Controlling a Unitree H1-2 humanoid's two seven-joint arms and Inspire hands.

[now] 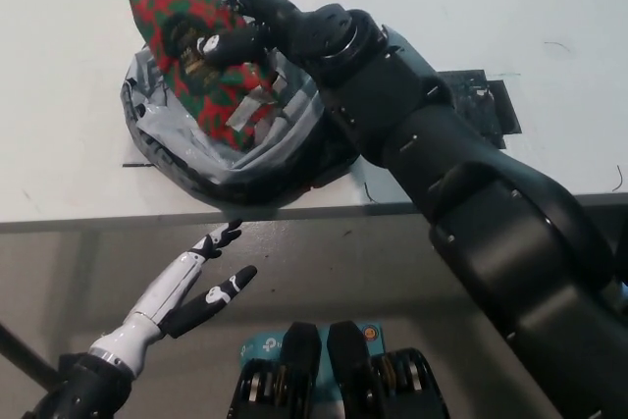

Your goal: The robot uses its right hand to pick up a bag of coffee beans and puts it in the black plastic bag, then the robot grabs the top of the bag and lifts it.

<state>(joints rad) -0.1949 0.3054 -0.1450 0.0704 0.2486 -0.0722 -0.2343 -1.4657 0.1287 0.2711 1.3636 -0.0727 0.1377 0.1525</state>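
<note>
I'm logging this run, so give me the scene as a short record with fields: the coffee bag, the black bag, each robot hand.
coffee bag: red and green, tilted, lower part inside the black plastic bag
black plastic bag: on the white table, mouth open
right robot hand: black, shut on the coffee bag
left robot hand: white, open, resting below the table edge
</note>
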